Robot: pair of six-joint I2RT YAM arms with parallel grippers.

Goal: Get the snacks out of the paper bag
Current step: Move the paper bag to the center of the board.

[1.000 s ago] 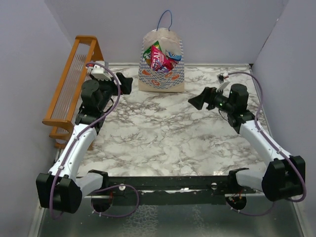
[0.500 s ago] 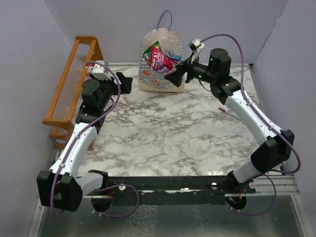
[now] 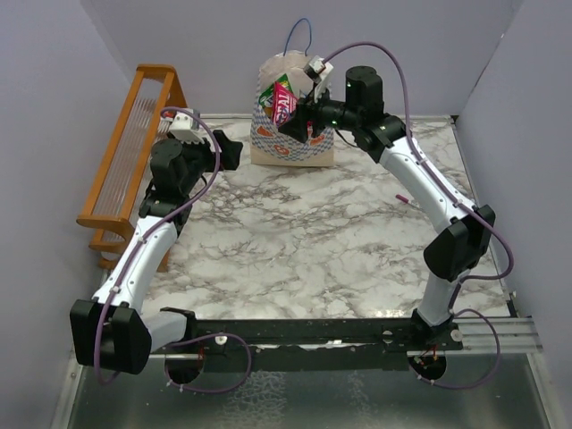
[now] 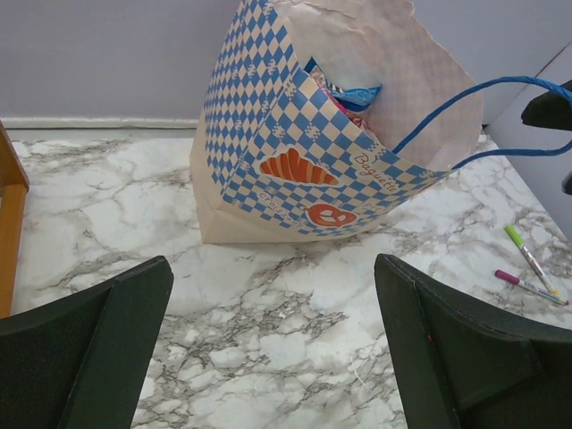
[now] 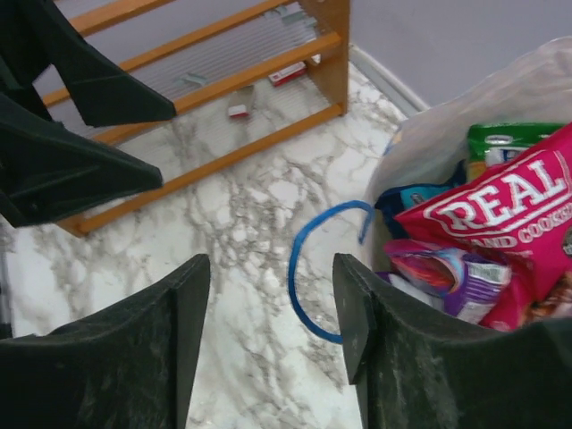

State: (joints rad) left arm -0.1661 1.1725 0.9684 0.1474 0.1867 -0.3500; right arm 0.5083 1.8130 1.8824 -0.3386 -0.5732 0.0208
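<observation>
Near half of the desk (image 3: 295,250): only arm links, 0 snacks out yet. 2 pens (image 4: 529,268) lie right of centre, not our concern.

Left fingers (image 3: 230,152) hover high beside the rack (image 3: 125,161), spread wide, empty, aimed at the bag (image 4: 268,152). Basically the same spot as 1 s ago.

The change is the right arm. 1 s ago it sat over the right side of the desk, well apart from the bag. Now it's stretched across, and the right fingers (image 3: 291,125) are at the bag mouth. They're apart with nothing between them: the wrist view shows bare desk and the blue handle (image 5: 308,268) in the gap, packs just off to the side.

Bag stands upright at the far edge, centre, near the back wall. Snacks are all inside: pink-red pack (image 5: 500,214) on top and sticking out, green (image 5: 500,143) behind it, purple (image 5: 442,268) and blue (image 5: 411,198) lower down.

So approach is done, grasp just started. Pink-red looks like the obvious 1st pick. Risks: snagging the handle or tipping the bag. Left could brace it.
</observation>
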